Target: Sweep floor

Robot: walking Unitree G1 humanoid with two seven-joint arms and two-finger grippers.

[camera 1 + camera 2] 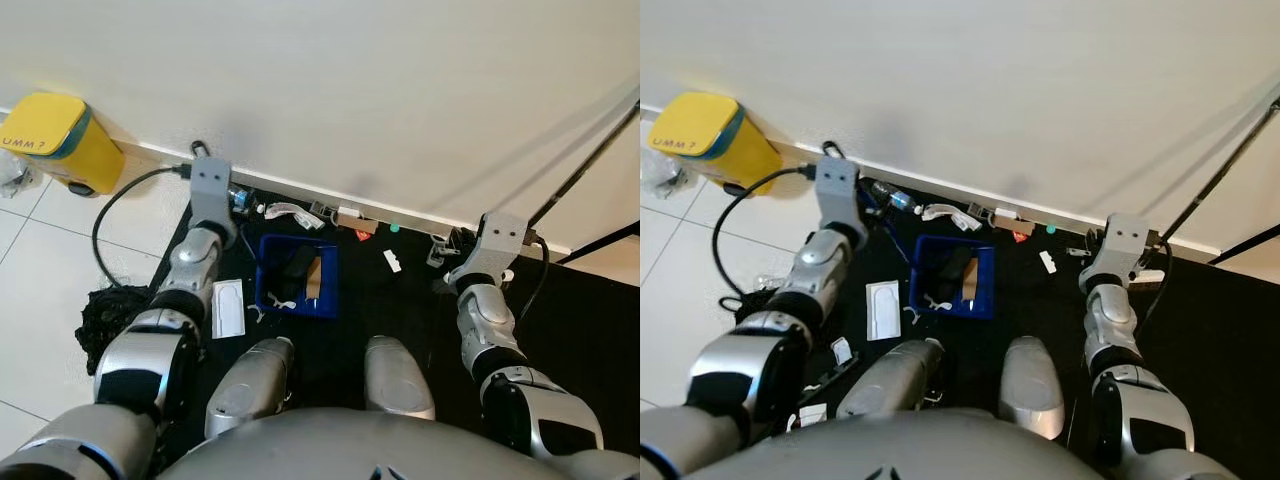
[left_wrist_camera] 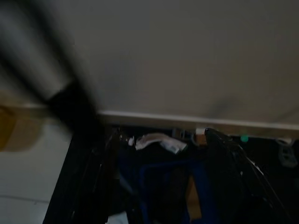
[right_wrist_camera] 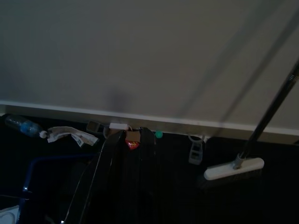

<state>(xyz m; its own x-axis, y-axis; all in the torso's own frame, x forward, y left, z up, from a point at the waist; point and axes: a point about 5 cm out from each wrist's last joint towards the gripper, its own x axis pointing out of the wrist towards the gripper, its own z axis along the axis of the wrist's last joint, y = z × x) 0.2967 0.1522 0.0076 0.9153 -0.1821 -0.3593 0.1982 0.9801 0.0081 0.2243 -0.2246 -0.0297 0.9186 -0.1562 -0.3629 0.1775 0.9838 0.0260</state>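
1. The robot's two silver knees (image 1: 325, 380) fill the near edge, over a black mat (image 1: 580, 330).
2. Just beyond them lies a blue dustpan (image 1: 297, 277) holding scraps.
3. Litter lines the far baseboard: a plastic bottle (image 1: 896, 198), crumpled paper (image 1: 943, 213) and a green bit (image 1: 1050, 229).
4. The broom (image 3: 233, 167) leans at the far right, head on the mat.
5. The left gripper (image 2: 159, 177) hangs over the dustpan, fingers apart.
6. Right gripper (image 3: 124, 182): spread of the fingers cannot be told.
7. A yellow bin (image 1: 62, 140) stands far left.
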